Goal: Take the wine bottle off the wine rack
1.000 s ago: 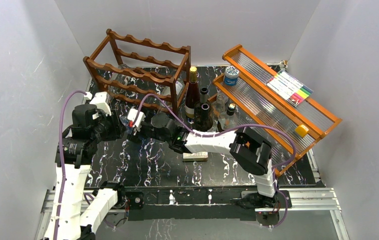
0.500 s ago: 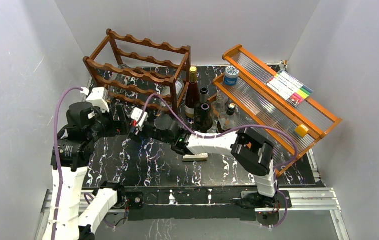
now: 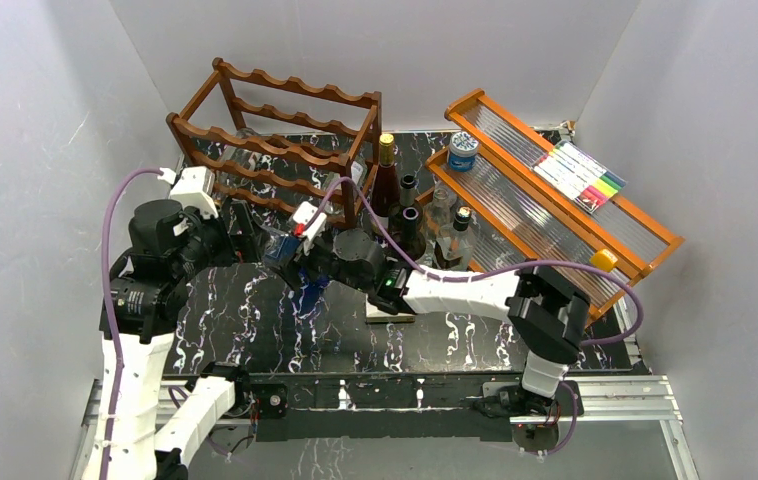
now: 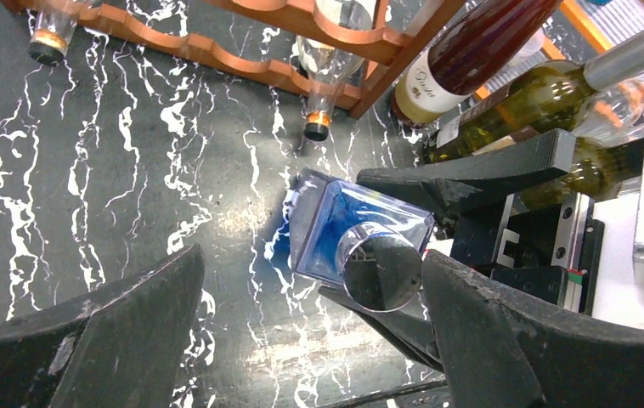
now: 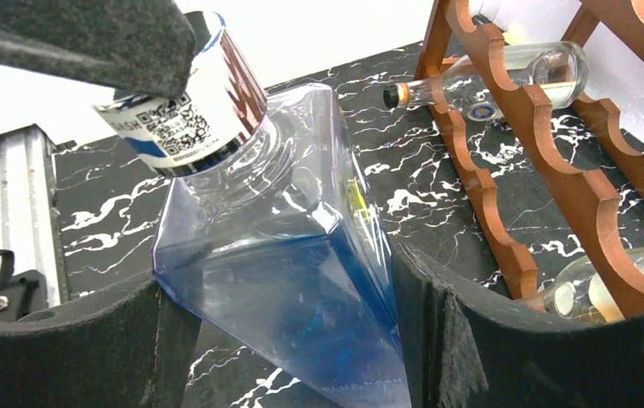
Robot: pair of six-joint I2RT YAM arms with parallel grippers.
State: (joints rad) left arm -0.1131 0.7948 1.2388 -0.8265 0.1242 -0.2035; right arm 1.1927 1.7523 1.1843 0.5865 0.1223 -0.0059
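Clear, blue-tinted, square-bodied wine bottle with a metallic cap (image 4: 361, 242) is hanging above the black marbled tabletop (image 3: 255, 320), just in front of the dark reddish-brown wooden wine rack (image 3: 285, 150) and apart from it. The right fingers (image 5: 446, 340) are clamping its body from both sides. The left fingers (image 4: 480, 331) are standing wide apart, holding nothing and flanking the cap. The bottle's long axis is pointing almost straight at the left wrist.

Blue bottle (image 4: 336, 225) pinched by right tool (image 4: 344, 238), left tool (image 4: 310, 259) spread

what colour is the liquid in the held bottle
Blue; the bottle shows best in right wrist view.
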